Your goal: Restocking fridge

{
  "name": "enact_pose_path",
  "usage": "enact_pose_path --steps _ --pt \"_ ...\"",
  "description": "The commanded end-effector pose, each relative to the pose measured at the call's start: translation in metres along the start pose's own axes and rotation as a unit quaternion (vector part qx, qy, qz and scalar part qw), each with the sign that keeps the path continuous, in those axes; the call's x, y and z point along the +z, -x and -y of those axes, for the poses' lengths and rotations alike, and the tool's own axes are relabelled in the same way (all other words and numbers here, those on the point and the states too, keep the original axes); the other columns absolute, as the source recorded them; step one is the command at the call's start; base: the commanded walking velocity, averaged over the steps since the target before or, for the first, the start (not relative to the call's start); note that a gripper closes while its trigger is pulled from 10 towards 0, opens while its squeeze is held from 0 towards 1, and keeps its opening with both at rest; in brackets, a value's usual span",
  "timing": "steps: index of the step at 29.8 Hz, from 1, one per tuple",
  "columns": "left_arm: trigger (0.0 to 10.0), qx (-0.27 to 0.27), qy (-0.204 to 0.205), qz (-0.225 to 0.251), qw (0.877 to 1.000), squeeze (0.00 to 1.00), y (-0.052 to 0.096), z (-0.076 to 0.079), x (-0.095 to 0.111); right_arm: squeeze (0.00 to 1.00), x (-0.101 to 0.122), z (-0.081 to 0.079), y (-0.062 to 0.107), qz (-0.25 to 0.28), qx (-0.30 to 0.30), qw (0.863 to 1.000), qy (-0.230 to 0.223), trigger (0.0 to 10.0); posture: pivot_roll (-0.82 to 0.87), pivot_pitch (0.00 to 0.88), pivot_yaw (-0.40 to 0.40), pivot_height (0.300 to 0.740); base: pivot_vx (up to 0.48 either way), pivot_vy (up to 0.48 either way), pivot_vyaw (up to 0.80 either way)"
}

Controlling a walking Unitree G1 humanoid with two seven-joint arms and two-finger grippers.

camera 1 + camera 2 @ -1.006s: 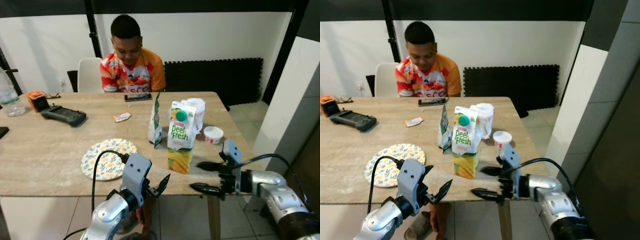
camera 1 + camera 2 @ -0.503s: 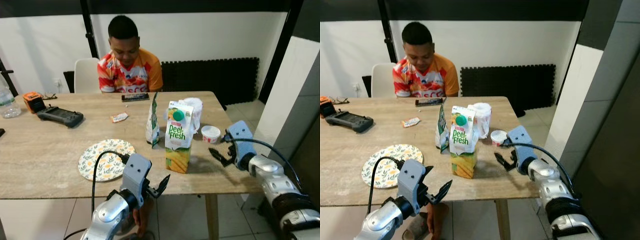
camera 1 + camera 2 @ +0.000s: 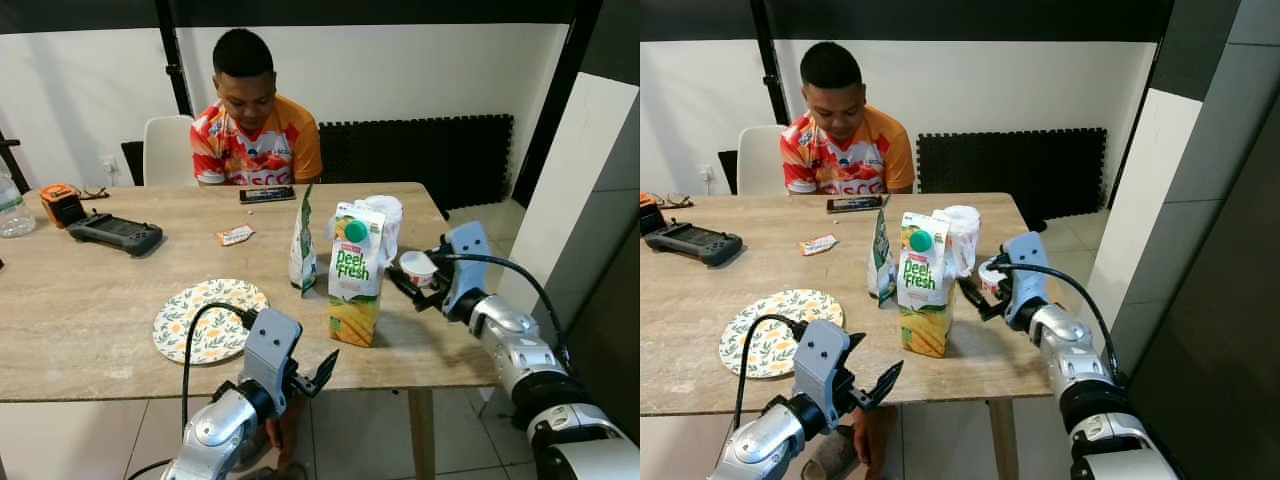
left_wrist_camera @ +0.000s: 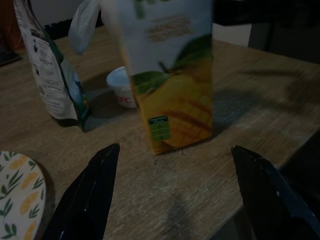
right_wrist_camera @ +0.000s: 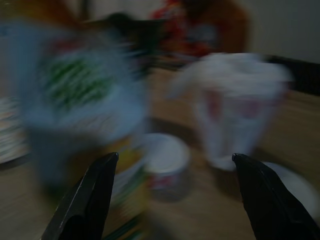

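A Peel Fresh juice carton (image 3: 352, 272) stands upright near the table's front right. Behind it are a green-and-white pouch (image 3: 303, 245) and a cup wrapped in a white bag (image 3: 390, 222). A small white tub (image 3: 417, 266) sits to the carton's right. My right gripper (image 3: 413, 291) is over the table, open, with its fingers reaching in beside the tub. The blurred right wrist view shows that tub (image 5: 165, 162) at the right edge and another just ahead between the open fingers. My left gripper (image 3: 318, 372) is held open at the table's front edge, and its wrist view faces the carton (image 4: 172, 95).
A person (image 3: 257, 125) sits at the far side with a phone (image 3: 265, 195) lying in front of them. A floral plate (image 3: 208, 318), a black controller (image 3: 113, 232), an orange device (image 3: 60, 203) and a snack wrapper (image 3: 235, 236) lie on the wooden table (image 3: 90, 340). A white wall panel (image 3: 575, 200) stands at the right.
My right gripper rose from the table's front edge, moved farther over the tabletop and now sits by the small tub. The left arm stayed put. The camera shifted slightly.
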State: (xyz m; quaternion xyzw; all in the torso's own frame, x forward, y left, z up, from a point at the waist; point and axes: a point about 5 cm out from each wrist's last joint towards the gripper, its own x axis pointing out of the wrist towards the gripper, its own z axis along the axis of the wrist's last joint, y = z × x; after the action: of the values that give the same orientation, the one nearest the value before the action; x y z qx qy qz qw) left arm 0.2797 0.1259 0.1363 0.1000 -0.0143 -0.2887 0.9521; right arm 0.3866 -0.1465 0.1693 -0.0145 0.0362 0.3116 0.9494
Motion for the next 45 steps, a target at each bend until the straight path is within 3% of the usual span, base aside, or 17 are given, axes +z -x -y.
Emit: enact_pose_path --steps 1,12,20,23,30,31,32,33,36,37,38,45 --pt "10.0 0.002 -0.01 -0.019 1.0 0.0 0.002 -0.002 -0.006 0.0 -0.005 -0.009 0.001 -0.001 0.047 0.999 -0.001 10.0 -0.04 0.055 -0.011 0.74 0.0 0.0 0.0" --pt "10.0 0.007 -0.018 -0.028 0.999 0.0 0.003 -0.008 -0.008 0.0 -0.014 -0.024 0.015 -0.005 0.165 0.986 -0.019 10.0 -0.04 0.068 0.0 0.74 0.0 0.0 0.0" --pt "10.0 0.003 -0.018 -0.03 0.999 0.0 0.003 -0.006 -0.008 0.0 -0.009 -0.037 0.032 0.013 0.255 0.966 -0.044 10.0 -0.05 0.074 0.009 0.74 0.0 0.0 0.0" --pt "10.0 0.001 -0.016 -0.03 0.999 0.0 0.002 -0.005 -0.009 0.0 -0.007 -0.017 0.04 -0.02 0.223 0.974 -0.039 10.0 -0.05 0.074 0.016 0.74 0.0 0.0 0.0" --pt "10.0 -0.001 -0.015 -0.031 0.999 0.0 0.0 -0.005 -0.009 0.0 0.019 0.001 0.048 0.027 0.209 0.976 -0.061 10.0 -0.05 0.072 0.02 0.74 0.0 0.0 0.0" --pt "10.0 -0.002 -0.015 -0.031 0.999 0.0 0.0 -0.006 -0.009 0.18 0.029 0.004 0.052 0.044 0.22 0.972 -0.072 10.0 -0.05 0.071 0.019 0.74 0.0 0.0 0.0" --pt "10.0 -0.002 -0.015 -0.031 0.999 0.0 0.0 -0.006 -0.009 0.18 0.029 0.004 0.052 0.044 0.22 0.972 -0.072 10.0 -0.05 0.071 0.019 0.74 0.0 0.0 0.0" --pt "10.0 -0.002 -0.016 -0.031 0.999 0.0 0.0 -0.006 -0.009 0.94 0.039 0.006 0.058 0.061 0.235 0.966 -0.085 10.0 -0.05 0.069 0.018 0.74 0.0 0.0 0.0" --pt "10.0 -0.002 -0.016 -0.03 0.999 0.0 0.0 -0.006 -0.009 1.0 0.048 0.008 0.062 0.083 0.251 0.959 -0.098 10.0 -0.05 0.067 0.018 0.74 0.0 0.0 0.0" --pt "10.0 -0.002 -0.016 -0.031 0.999 0.0 0.0 -0.006 -0.009 1.0 0.062 0.009 0.069 0.12 0.273 0.947 -0.122 10.0 -0.05 0.064 0.016 0.74 0.0 0.0 0.0" --pt "10.0 -0.002 -0.016 -0.031 0.999 0.0 0.0 -0.006 -0.009 1.0 0.067 0.009 0.07 0.132 0.277 0.943 -0.127 10.0 -0.05 0.064 0.016 0.74 0.0 0.0 0.0" --pt "10.0 -0.001 -0.016 -0.03 0.999 0.0 -0.001 -0.006 -0.008 1.0 0.089 0.017 0.065 0.196 0.235 0.943 -0.131 10.0 -0.05 0.061 0.009 0.74 0.0 0.0 0.0"
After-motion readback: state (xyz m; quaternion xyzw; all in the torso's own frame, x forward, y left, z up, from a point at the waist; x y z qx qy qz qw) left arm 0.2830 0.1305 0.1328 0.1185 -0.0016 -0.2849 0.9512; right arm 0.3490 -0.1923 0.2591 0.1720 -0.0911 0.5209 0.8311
